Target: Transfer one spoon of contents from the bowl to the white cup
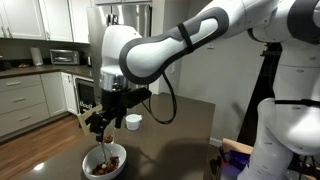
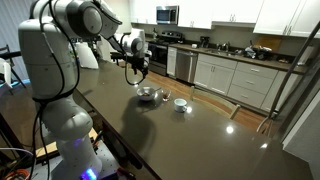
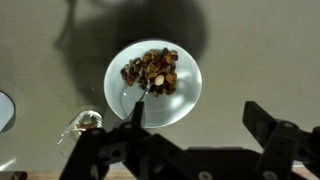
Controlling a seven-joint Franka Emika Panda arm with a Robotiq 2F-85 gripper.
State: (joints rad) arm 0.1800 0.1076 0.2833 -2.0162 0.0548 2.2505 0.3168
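Observation:
The wide white bowl [image 3: 185, 95] lies under my gripper [image 3: 195, 110], with a heap of brown and reddish contents [image 3: 151, 70] in its far half. The spoon [image 3: 143, 98] stands in the bowl, bowl end in the heap, thin handle rising beside the left finger. The fingers stand wide apart with nothing between them. I cannot tell whether the spoon touches the finger. In an exterior view the gripper [image 1: 102, 128] hovers just above the bowl [image 1: 105, 163], with the small white cup [image 1: 133, 121] behind it. It also shows as the cup [image 2: 181, 104] beyond the bowl [image 2: 147, 95].
A small shiny object [image 3: 85, 122] lies on the dark countertop [image 1: 180, 130] between bowl and cup. Only the cup's rim [image 3: 3, 110] shows at the wrist view's left edge. Kitchen cabinets and a stove stand beyond the counter.

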